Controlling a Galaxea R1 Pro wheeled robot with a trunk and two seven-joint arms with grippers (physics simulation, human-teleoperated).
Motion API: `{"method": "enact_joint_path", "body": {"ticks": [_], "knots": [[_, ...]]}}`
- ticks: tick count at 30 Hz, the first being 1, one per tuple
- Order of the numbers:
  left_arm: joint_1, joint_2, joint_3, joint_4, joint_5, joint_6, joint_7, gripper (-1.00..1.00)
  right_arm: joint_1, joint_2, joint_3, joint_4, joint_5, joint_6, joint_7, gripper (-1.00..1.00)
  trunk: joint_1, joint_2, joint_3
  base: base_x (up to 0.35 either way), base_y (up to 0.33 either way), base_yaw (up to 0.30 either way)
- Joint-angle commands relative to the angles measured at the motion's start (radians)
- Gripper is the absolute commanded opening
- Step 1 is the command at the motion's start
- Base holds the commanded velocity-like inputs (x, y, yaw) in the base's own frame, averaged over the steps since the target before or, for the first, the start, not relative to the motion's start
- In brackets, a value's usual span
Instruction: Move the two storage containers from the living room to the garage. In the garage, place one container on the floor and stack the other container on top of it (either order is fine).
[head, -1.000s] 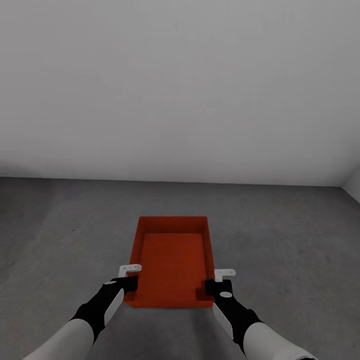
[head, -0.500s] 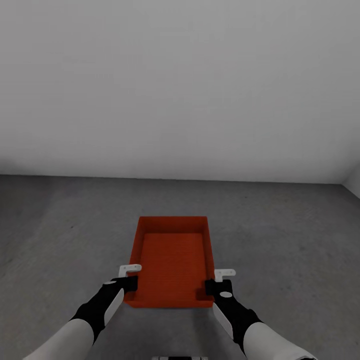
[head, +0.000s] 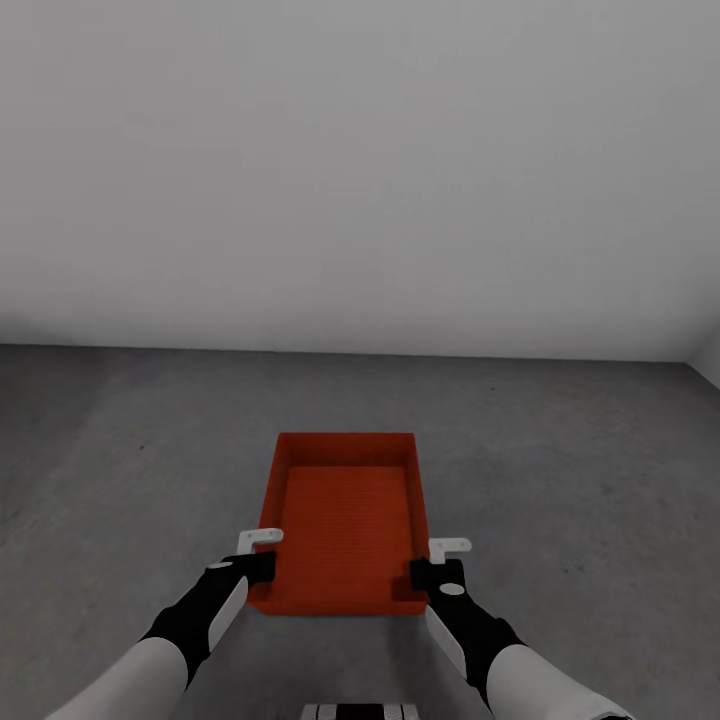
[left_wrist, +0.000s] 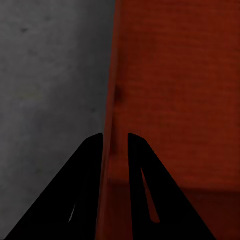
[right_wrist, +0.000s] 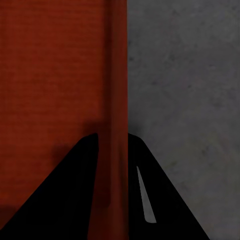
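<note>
We're in the garage: pale grey wall ahead, dark grey concrete floor below. We're carrying one storage container, the red-orange bin, two-handed, centred in front of the trunk.

Key relation: the container's long axis runs straight away from us toward the wall, and each gripper sits on a long side wall close to the near corner.
- left gripper is clamped over the left wall. In the left wrist view the two dark fingers straddle the wall's edge, one outside, one inside.
- right gripper does the same on the right wall. In the right wrist view its fingers pinch the rim, floor on the outer side.

So both sets of fingers are closed on the container's walls, symmetric, neither arm nearer than the other. The far end is unsupported and cantilevers off the near corners.

We can't tell from the head view whether the container's base is touching the floor or just above it; no clear shadow gap. Our read: this is the set-down of the first container, so the move is straight down, level, then both fingers open outward together. Risk: uneven release twists it on the floor.
</note>
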Motion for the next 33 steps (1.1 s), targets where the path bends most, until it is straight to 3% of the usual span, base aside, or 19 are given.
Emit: {"method": "enact_joint_path", "body": {"ticks": [1, 8, 33], "knots": [[-0.001, 0.005, 0.022, -0.005, -0.007, -0.029, 0.015, -1.00, 0.000, -0.001, 0.021, 0.002, -0.028, 0.002, -0.001, -1.00, 0.004, -0.008, -0.004, 0.000, 0.000, 0.000], [-0.001, 0.005, 0.022, -0.005, -0.007, -0.029, 0.015, -1.00, 0.000, -0.001, 0.021, 0.002, -0.028, 0.003, 0.000, -1.00, 0.030, -0.057, -0.026, 0.000, 0.000, 0.000], [-0.001, 0.005, 0.022, -0.005, -0.007, -0.029, 0.015, -1.00, 0.000, -0.001, 0.022, 0.002, -0.028, 0.000, -0.004, -1.00, 0.041, -0.062, -0.119, 0.000, 0.000, 0.000]]}}
